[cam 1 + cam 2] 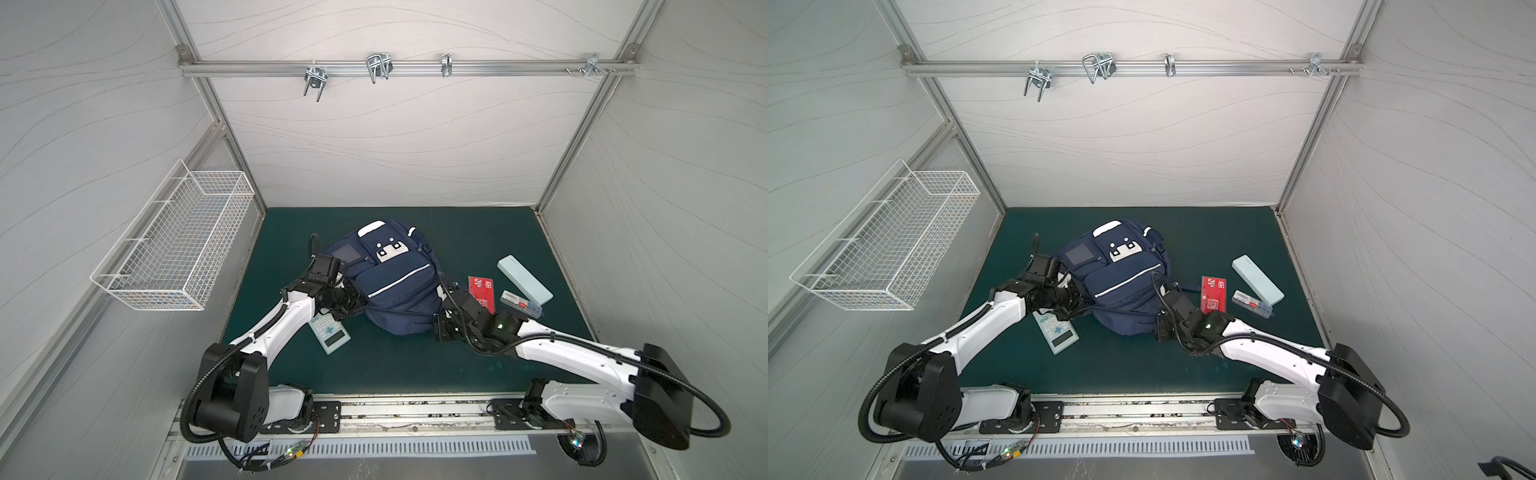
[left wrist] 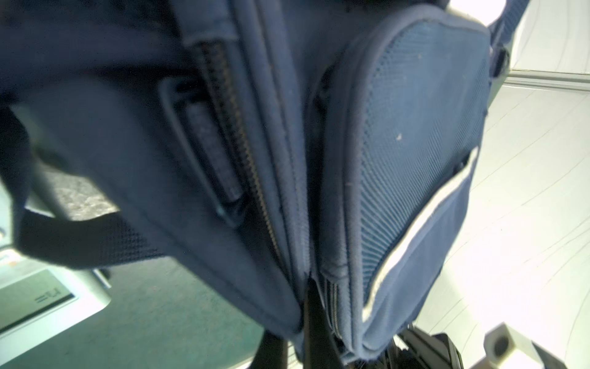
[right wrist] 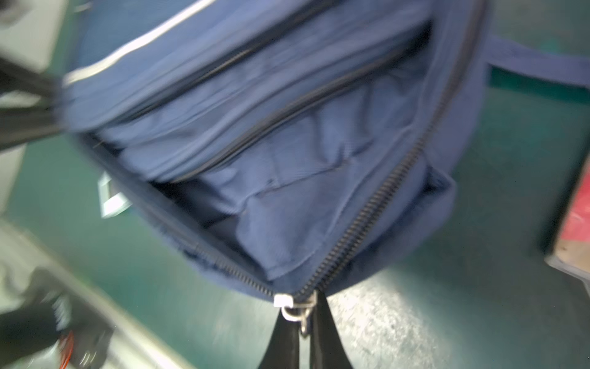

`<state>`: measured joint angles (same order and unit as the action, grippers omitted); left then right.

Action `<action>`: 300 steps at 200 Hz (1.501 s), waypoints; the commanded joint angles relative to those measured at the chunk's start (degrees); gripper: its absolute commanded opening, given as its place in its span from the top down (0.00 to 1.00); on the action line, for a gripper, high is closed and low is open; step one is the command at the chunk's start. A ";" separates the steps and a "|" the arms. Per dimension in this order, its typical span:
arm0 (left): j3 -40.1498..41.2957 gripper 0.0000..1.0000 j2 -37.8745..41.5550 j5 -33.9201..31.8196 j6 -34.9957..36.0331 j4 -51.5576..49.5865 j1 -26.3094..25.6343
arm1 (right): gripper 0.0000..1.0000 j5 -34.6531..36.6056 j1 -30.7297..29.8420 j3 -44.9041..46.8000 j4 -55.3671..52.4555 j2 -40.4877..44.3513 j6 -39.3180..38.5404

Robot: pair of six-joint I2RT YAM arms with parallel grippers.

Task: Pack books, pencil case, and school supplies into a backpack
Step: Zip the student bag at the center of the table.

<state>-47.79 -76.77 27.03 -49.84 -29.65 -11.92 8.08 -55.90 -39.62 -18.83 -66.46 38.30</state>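
Backpack on desk | right pincer clenched on zipper pull, only wrist cam shows it | left pincer pinching backpack seam | calculator at its 7 o'clock

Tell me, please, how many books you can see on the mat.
1: the red book lies right of the backpack, beside the clear box. Others may be hidden inside it.

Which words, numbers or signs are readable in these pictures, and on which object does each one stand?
No text reads clearly.
red book: white print, too small.
clear box: label, too small.
calculator: screen marks and keys, blurred.
pencil case: tiny mark near one end, unreadable.
backpack: white patch with dark dots, no letters.
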 commanded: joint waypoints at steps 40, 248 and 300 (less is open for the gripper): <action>-11.50 1.00 -11.66 -17.46 2.37 -0.15 10.25 | 1.00 -3.62 -9.81 -8.21 -10.05 -7.85 -3.49; 6.75 0.51 10.32 -16.15 -20.34 5.84 -21.84 | 1.00 -14.49 -10.06 -23.36 -21.03 -14.12 2.48; 6.55 1.00 9.00 -18.54 -16.58 2.74 -21.07 | 1.00 -8.56 -8.47 -21.44 -31.17 -10.35 1.14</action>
<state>-40.56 -67.70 11.51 -68.58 -28.01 -33.67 -2.57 -65.01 -62.00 -42.00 -82.08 40.05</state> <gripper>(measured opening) 0.051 0.071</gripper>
